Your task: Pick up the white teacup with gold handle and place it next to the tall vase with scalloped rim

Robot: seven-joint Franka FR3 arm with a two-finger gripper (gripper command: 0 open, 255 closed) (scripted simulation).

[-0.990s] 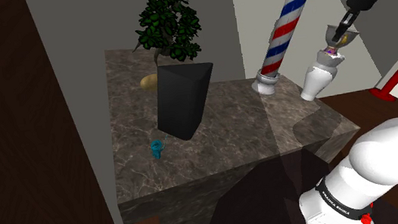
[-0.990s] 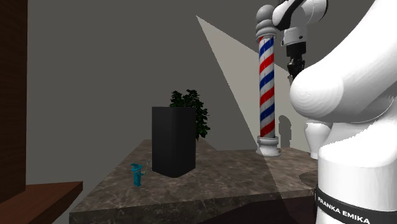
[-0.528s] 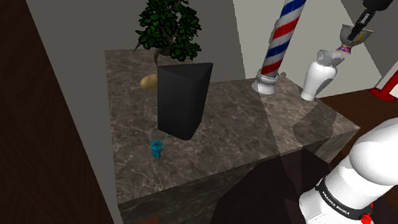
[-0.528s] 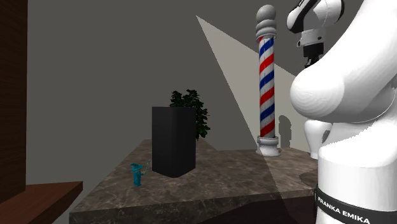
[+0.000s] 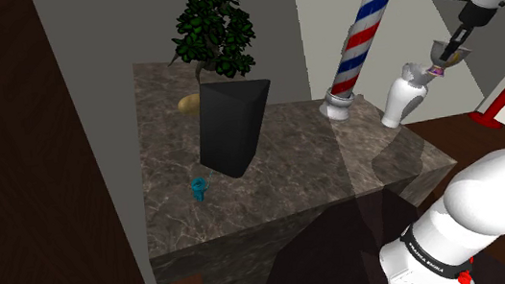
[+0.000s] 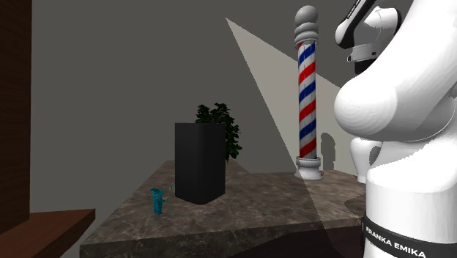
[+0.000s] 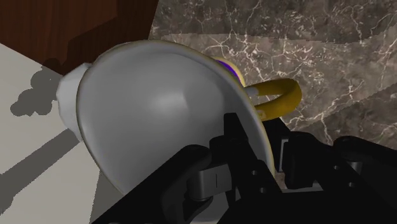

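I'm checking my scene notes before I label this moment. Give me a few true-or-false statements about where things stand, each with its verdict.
1. The hand clasps the teacup, raised off the table. True.
2. The teacup's handle is blue. False: it is gold.
3. The vase lies on its side. False: it stands upright on the table, beside the barber pole.
4. A small teal object stands on the table near the black planter. True.
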